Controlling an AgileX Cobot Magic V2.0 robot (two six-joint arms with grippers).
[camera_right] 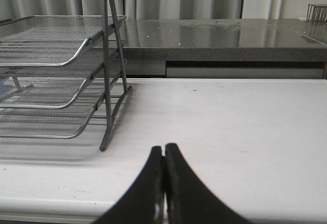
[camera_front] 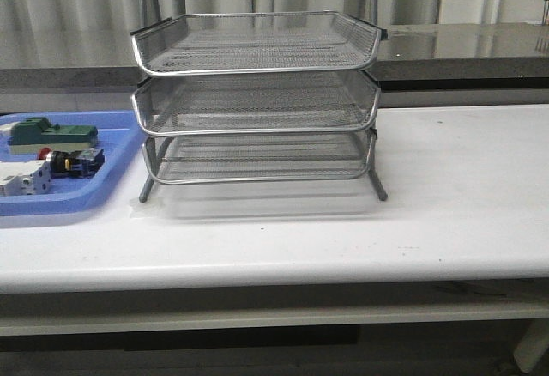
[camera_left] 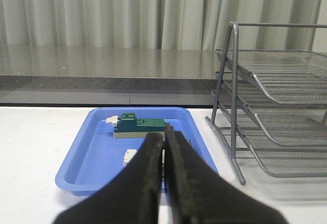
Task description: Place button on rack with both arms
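Ahead of the left gripper (camera_left: 163, 155), inside the blue tray (camera_left: 87, 155), lies the button (camera_front: 75, 162), resting on its side with its long axis running across the tray, red head toward the white breaker (camera_front: 23, 178) and dark body toward the tray's rack-side wall. From the left wrist view the closed fingers cover the spot where it should sit, so only a sliver of white shows just beside the fingertips; the button itself is hidden there. The left jaws are pressed together, nothing between them, and the tray lies straight out in front of them, so the left arm is plainly the nearer one.

The right gripper (camera_right: 164, 157) is also shut and empty, hovering over bare white table (camera_right: 230, 127), with the rack (camera_front: 256, 101) off to one side of its jaws and the button well apart on the rack's far side.

Tray contents: the green block (camera_front: 50, 132) farthest from the jaws, the button and the white breaker nearer, the two close together and perhaps touching.

The rack stands just beside the tray, three mesh tiers, all of them without contents as far as the front view shows. The pick has not begun; my read is the left jaws must open first, then drop forward across the button's short width.
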